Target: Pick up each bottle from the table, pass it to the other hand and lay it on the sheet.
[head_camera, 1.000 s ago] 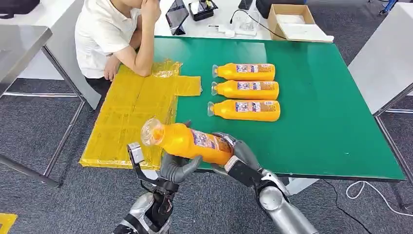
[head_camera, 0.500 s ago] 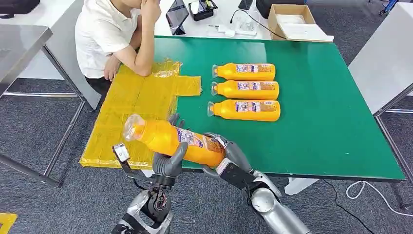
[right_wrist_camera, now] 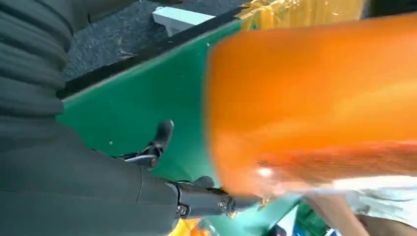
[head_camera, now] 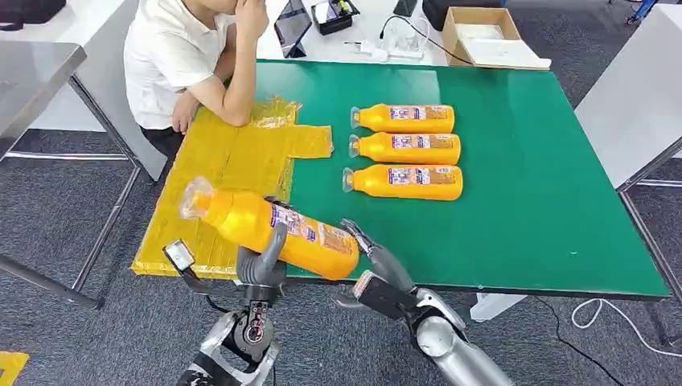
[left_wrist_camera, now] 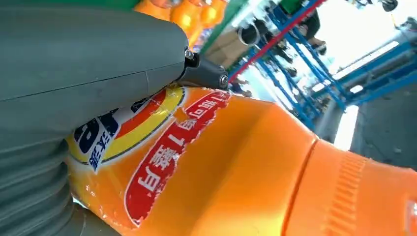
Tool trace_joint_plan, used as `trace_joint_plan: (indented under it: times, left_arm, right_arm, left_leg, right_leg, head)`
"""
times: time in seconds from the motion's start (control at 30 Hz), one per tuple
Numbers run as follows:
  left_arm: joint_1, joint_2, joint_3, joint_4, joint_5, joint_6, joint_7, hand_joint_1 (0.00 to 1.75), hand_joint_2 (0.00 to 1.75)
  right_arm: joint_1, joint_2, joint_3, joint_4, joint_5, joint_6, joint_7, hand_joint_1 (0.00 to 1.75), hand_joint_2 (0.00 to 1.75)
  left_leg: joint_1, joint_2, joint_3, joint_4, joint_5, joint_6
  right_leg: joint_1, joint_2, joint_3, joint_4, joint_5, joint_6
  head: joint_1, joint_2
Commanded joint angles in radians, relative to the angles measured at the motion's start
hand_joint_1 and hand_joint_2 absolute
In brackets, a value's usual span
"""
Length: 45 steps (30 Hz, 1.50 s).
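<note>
An orange bottle [head_camera: 265, 227] with a printed label hangs tilted over the near edge of the yellow sheet [head_camera: 225, 161], cap end toward the left. My left hand [head_camera: 261, 261] grips it from below around the middle; in the left wrist view its thumb [left_wrist_camera: 98, 64] lies across the label of the bottle [left_wrist_camera: 236, 167]. My right hand [head_camera: 378, 273] sits just behind the bottle's base with fingers spread and nothing in it; the right wrist view has that hand [right_wrist_camera: 98, 187] beside the blurred bottle [right_wrist_camera: 314, 98]. Three more orange bottles [head_camera: 404, 118], [head_camera: 406, 149], [head_camera: 404, 182] lie side by side on the green table [head_camera: 523, 201].
A person [head_camera: 185, 56] in a white shirt sits at the far left corner, elbow resting on the sheet's far end. A cardboard box [head_camera: 482, 36] and small devices stand on the white desk behind. Grey carpet lies below the table's near edge.
The bottle has moved left, out over the sheet, carried by my left hand. My right hand has let go of its base and spread its fingers.
</note>
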Motion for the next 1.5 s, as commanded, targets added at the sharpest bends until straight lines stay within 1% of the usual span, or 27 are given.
trace_joint_plan:
  times: [0.03, 0.07, 0.1, 0.17, 0.2, 0.27, 0.3, 0.33, 0.37, 0.43, 0.57, 0.6, 0.63, 0.7, 0.73, 0.77, 0.8, 0.87, 0.9, 0.93, 1.1, 1.13, 1.27, 1.3, 1.33, 1.37, 1.5]
  left_arm:
    - [-0.004, 0.003, 0.082, -0.05, 0.057, 0.017, 0.021, 1.75, 1.75]
    - [-0.01, 0.017, 0.088, -0.051, -0.003, 0.095, 0.011, 1.75, 1.75]
    - [-0.023, 0.033, 0.086, -0.041, -0.082, 0.179, -0.011, 1.75, 1.75]
    - [-0.077, 0.064, 0.065, 0.012, -0.303, 0.373, -0.08, 1.75, 1.75]
    - [-0.086, 0.067, 0.071, 0.026, -0.299, 0.37, -0.082, 1.75, 1.75]
    - [-0.091, 0.065, 0.074, 0.035, -0.299, 0.37, -0.082, 1.75, 1.75]
    - [-0.126, 0.079, 0.04, 0.085, -0.48, 0.542, -0.116, 1.75, 1.75]
    - [-0.145, 0.084, 0.029, 0.115, -0.539, 0.608, -0.103, 1.75, 1.75]
    - [-0.206, 0.105, -0.002, 0.226, -0.73, 0.765, -0.052, 1.75, 1.75]
    - [-0.286, 0.103, 0.031, 0.384, -0.955, 0.892, -0.009, 1.75, 1.75]
    - [-0.301, 0.102, 0.06, 0.412, -1.004, 0.892, -0.01, 1.75, 1.75]
    - [-0.293, 0.051, 0.227, 0.418, -1.332, 0.892, 0.068, 1.75, 1.75]
    - [-0.313, 0.035, 0.29, 0.452, -1.404, 0.892, 0.087, 1.75, 1.75]
    - [-0.372, 0.055, 0.346, 0.534, -1.496, 0.892, 0.133, 1.75, 1.75]
    - [-0.392, 0.062, 0.361, 0.561, -1.52, 0.892, 0.146, 1.75, 1.75]
    - [-0.4, 0.066, 0.366, 0.574, -1.514, 0.892, 0.137, 1.75, 1.75]
    - [-0.41, 0.075, 0.383, 0.584, -1.609, 0.892, 0.193, 1.75, 1.75]
    - [-0.475, 0.106, 0.386, 0.698, -1.751, 0.892, 0.308, 1.75, 1.75]
    - [-0.526, 0.131, 0.352, 0.792, -1.806, 0.877, 0.376, 1.75, 1.75]
    - [-0.556, 0.143, 0.348, 0.833, -1.813, 0.852, 0.401, 1.75, 1.75]
    - [-0.579, 0.148, 0.359, 0.856, -1.789, 0.82, 0.39, 1.75, 1.75]
    - [-0.578, 0.143, 0.358, 0.856, -1.788, 0.821, 0.39, 1.75, 1.75]
    - [-0.578, 0.143, 0.358, 0.856, -1.788, 0.821, 0.39, 1.75, 1.75]
    - [-0.578, 0.143, 0.358, 0.856, -1.788, 0.821, 0.39, 1.75, 1.75]
    - [-0.578, 0.143, 0.358, 0.856, -1.788, 0.821, 0.39, 1.75, 1.75]
    - [-0.578, 0.143, 0.358, 0.856, -1.788, 0.821, 0.39, 1.75, 1.75]
    - [-0.578, 0.143, 0.358, 0.856, -1.788, 0.821, 0.39, 1.75, 1.75]
  right_arm:
    - [0.104, 0.05, -0.081, -0.102, -0.054, -0.145, -0.1, 0.0, 1.75]
    - [0.136, 0.052, -0.103, -0.183, -0.017, -0.222, -0.085, 0.0, 1.75]
    - [0.156, 0.05, -0.117, -0.232, -0.012, -0.249, -0.074, 0.0, 1.75]
    - [0.186, 0.036, -0.141, -0.296, 0.034, -0.32, -0.062, 0.0, 1.75]
    - [0.188, 0.03, -0.145, -0.302, 0.033, -0.318, -0.062, 0.0, 1.75]
    - [0.191, 0.028, -0.145, -0.304, 0.031, -0.317, -0.06, 0.0, 1.75]
    - [0.194, 0.032, -0.155, -0.293, 0.052, -0.349, -0.071, 0.0, 1.75]
    - [0.196, 0.034, -0.159, -0.288, 0.064, -0.359, -0.07, 0.0, 1.75]
    - [0.197, 0.046, -0.169, -0.275, 0.085, -0.384, -0.079, 0.0, 1.75]
    - [0.184, 0.074, -0.173, -0.247, 0.077, -0.376, -0.088, 0.0, 1.75]
    - [0.176, 0.087, -0.172, -0.235, 0.076, -0.375, -0.087, 0.0, 1.75]
    - [0.174, 0.095, -0.172, -0.228, 0.072, -0.363, -0.094, 0.0, 1.75]
    - [0.171, 0.104, -0.169, -0.222, 0.072, -0.355, -0.098, 0.0, 1.75]
    - [0.169, 0.114, -0.16, -0.221, 0.076, -0.351, -0.102, 0.0, 1.75]
    - [0.167, 0.115, -0.157, -0.222, 0.076, -0.347, -0.104, 0.0, 1.75]
    - [0.167, 0.116, -0.156, -0.223, 0.076, -0.347, -0.104, 0.0, 1.75]
    - [0.167, 0.117, -0.157, -0.227, 0.071, -0.341, -0.105, 0.0, 1.75]
    - [0.166, 0.119, -0.162, -0.231, 0.064, -0.328, -0.107, 0.0, 1.75]
    - [0.163, 0.122, -0.165, -0.228, 0.055, -0.311, -0.107, 0.0, 1.75]
    - [0.158, 0.126, -0.166, -0.222, 0.054, -0.304, -0.108, 0.0, 1.75]
    - [0.156, 0.129, -0.167, -0.213, 0.052, -0.298, -0.109, 0.0, 1.75]
    - [0.157, 0.129, -0.166, -0.211, 0.052, -0.298, -0.109, 0.0, 1.75]
    - [0.157, 0.129, -0.166, -0.211, 0.052, -0.298, -0.109, 0.0, 1.75]
    - [0.157, 0.129, -0.166, -0.211, 0.052, -0.298, -0.109, 0.0, 1.75]
    - [0.157, 0.129, -0.166, -0.211, 0.052, -0.298, -0.109, 0.0, 1.75]
    - [0.157, 0.129, -0.166, -0.211, 0.052, -0.298, -0.109, 0.0, 1.75]
    - [0.157, 0.129, -0.166, -0.211, 0.052, -0.298, -0.109, 0.0, 1.75]
  left_leg:
    - [0.003, 0.002, 0.011, 0.0, -0.005, -0.003]
    - [0.001, 0.0, 0.005, 0.0, -0.002, -0.002]
    - [0.001, 0.001, 0.003, 0.0, -0.002, -0.002]
    - [0.001, 0.001, 0.004, 0.0, -0.003, -0.002]
    - [0.0, -0.001, 0.003, -0.001, -0.001, -0.002]
    - [0.002, -0.001, 0.007, 0.001, -0.003, -0.003]
    - [0.001, -0.001, 0.002, 0.0, -0.001, -0.002]
    - [0.001, -0.001, 0.006, -0.001, -0.002, -0.002]
    - [0.001, -0.003, 0.004, -0.001, -0.001, -0.002]
    - [0.0, -0.002, 0.003, -0.002, 0.0, -0.001]
    - [0.001, 0.0, 0.005, -0.002, 0.0, -0.002]
    - [0.0, 0.0, 0.004, -0.001, 0.0, -0.002]
    - [0.002, 0.001, 0.007, -0.001, -0.001, -0.003]
    - [0.001, 0.002, 0.004, -0.001, 0.0, -0.002]
    - [0.002, 0.003, 0.006, 0.0, -0.001, -0.003]
    - [0.001, 0.002, 0.005, -0.001, -0.001, -0.003]
    - [0.001, 0.002, 0.004, -0.001, 0.0, -0.002]
    - [0.002, 0.004, 0.007, 0.0, -0.002, -0.004]
    - [0.002, 0.003, 0.009, 0.0, -0.002, -0.004]
    - [0.001, 0.002, 0.003, 0.0, 0.0, -0.002]
    - [0.002, 0.002, 0.002, 0.0, 0.0, -0.002]
    - [0.002, 0.003, 0.005, 0.0, -0.001, -0.003]
    - [0.002, 0.002, 0.002, 0.0, 0.001, -0.002]
    - [0.002, 0.002, 0.003, 0.0, 0.0, -0.003]
    - [0.003, 0.003, 0.009, 0.001, -0.003, -0.004]
    - [0.002, 0.002, 0.004, 0.0, 0.0, -0.003]
    - [0.003, 0.002, 0.006, 0.001, -0.001, -0.004]
  right_leg:
    - [0.003, 0.001, 0.011, -0.001, -0.005, -0.005]
    - [0.001, 0.0, 0.004, 0.0, -0.003, -0.003]
    - [0.001, 0.0, 0.003, 0.0, -0.002, -0.002]
    - [0.001, 0.001, 0.004, 0.001, -0.002, -0.003]
    - [0.001, -0.001, 0.003, 0.0, -0.002, -0.002]
    - [0.002, -0.001, 0.007, 0.001, -0.004, -0.004]
    - [0.001, -0.001, 0.002, 0.0, -0.001, -0.002]
    - [0.001, -0.002, 0.005, 0.0, -0.003, -0.003]
    - [0.001, -0.004, 0.005, -0.001, -0.002, -0.003]
    - [0.0, -0.002, 0.003, -0.001, -0.001, -0.002]
    - [0.001, -0.001, 0.005, -0.001, 0.0, -0.003]
    - [0.0, 0.0, 0.003, -0.001, 0.0, -0.002]
    - [0.002, 0.001, 0.006, -0.001, -0.001, -0.004]
    - [0.001, 0.002, 0.003, -0.001, 0.0, -0.002]
    - [0.002, 0.003, 0.006, 0.0, -0.001, -0.004]
    - [0.001, 0.002, 0.004, 0.0, 0.0, -0.003]
    - [0.001, 0.002, 0.003, 0.0, 0.0, -0.002]
    - [0.002, 0.003, 0.006, 0.0, -0.001, -0.004]
    - [0.003, 0.003, 0.008, 0.0, -0.002, -0.005]
    - [0.002, 0.001, 0.002, 0.0, 0.0, -0.002]
    - [0.002, 0.002, 0.002, 0.001, 0.0, -0.002]
    - [0.002, 0.003, 0.005, 0.001, -0.001, -0.004]
    - [0.001, 0.002, 0.001, 0.0, 0.0, -0.002]
    - [0.001, 0.002, 0.002, 0.0, 0.0, -0.002]
    - [0.003, 0.003, 0.008, 0.001, -0.003, -0.004]
    - [0.002, 0.001, 0.003, 0.001, -0.001, -0.002]
    - [0.003, 0.002, 0.006, 0.001, -0.002, -0.004]
  head:
    - [-0.001, 0.0]
    - [0.0, 0.0]
    - [0.0, 0.0]
    - [0.0, 0.0]
    - [0.0, 0.0]
    - [0.0, 0.0]
    - [-0.001, 0.0]
    - [0.0, 0.0]
    - [0.0, 0.0]
    - [0.0, 0.0]
    - [0.0, 0.0]
    - [0.0, 0.0]
    - [0.0, 0.0]
    - [0.0, 0.0]
    - [0.0, 0.0]
    - [0.0, 0.0]
    - [0.0, 0.0]
    - [0.0, 0.0]
    - [0.0, 0.0]
    - [0.0, 0.0]
    - [0.0, 0.0]
    - [0.0, 0.0]
    - [0.0, 0.0]
    - [0.0, 0.0]
    - [0.0, 0.0]
    - [0.0, 0.0]
    - [0.0, 0.0]
